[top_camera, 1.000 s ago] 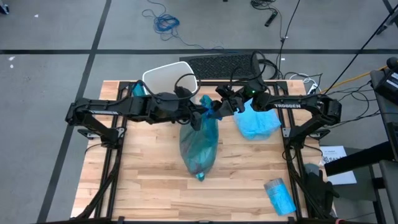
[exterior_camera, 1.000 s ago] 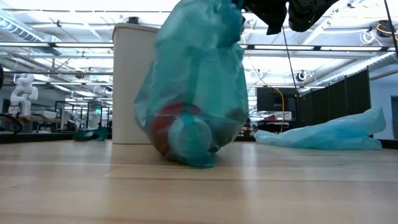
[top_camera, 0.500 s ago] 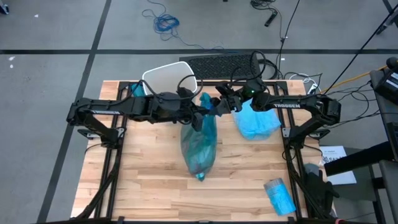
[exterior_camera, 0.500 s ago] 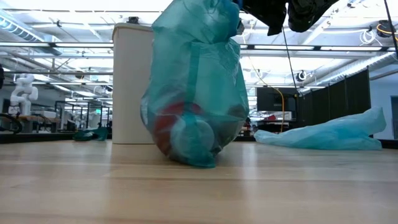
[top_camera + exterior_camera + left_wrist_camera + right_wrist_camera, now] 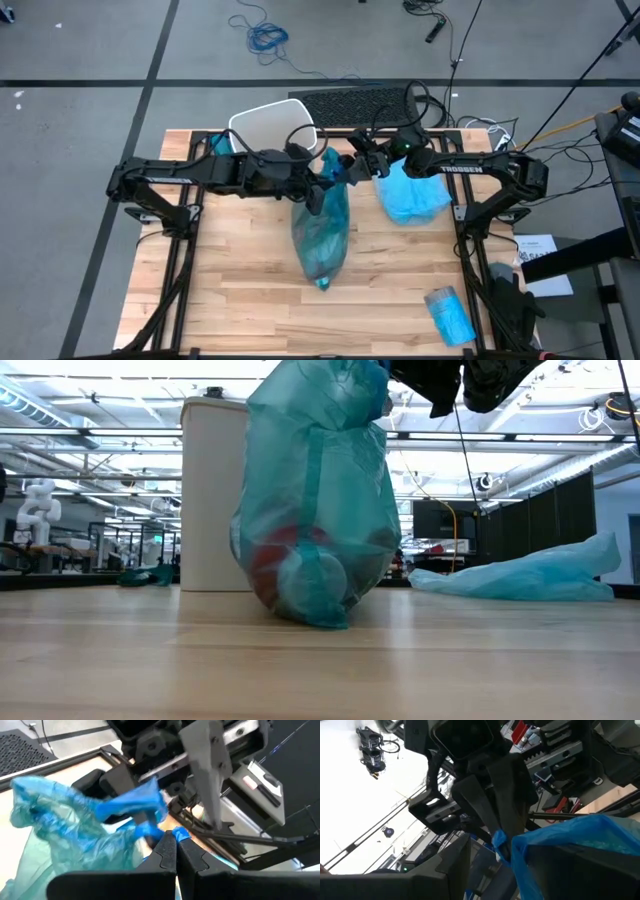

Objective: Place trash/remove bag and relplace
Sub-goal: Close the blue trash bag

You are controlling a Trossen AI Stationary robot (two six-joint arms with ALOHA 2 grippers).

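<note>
Trash is sitting inside the full translucent teal plastic bag (image 5: 322, 232), which is standing on the pale wooden desk (image 5: 230, 290) in front of the white plastic bin (image 5: 268, 125); through the film in the low view a reddish rounded item (image 5: 283, 560) is showing near the bottom, the rest being too blurred to sort. So the filling and the lifting-out are looking done: the bag is out of the bin and its base is resting on the desk.

Both arms are meeting at the bag's gathered neck. The left tool (image 5: 316, 192) is clenched tight on the bunched film, as its wrist view is showing with the two fingertips (image 5: 167, 851) pressed together on blue plastic. The right tool (image 5: 352, 171) is standing partly apart just beside it, with a twist of the neck lying between its fingers in its own wrist view; whether it is truly gripping I cannot tell.

What is remaining, judging by the layout: closing or setting aside the full bag, then fitting the loose crumpled light-blue bag (image 5: 412, 196), lying on the desk to the right, into the bin. A folded blue packet (image 5: 449, 313) is waiting near the desk's right front corner.
</note>
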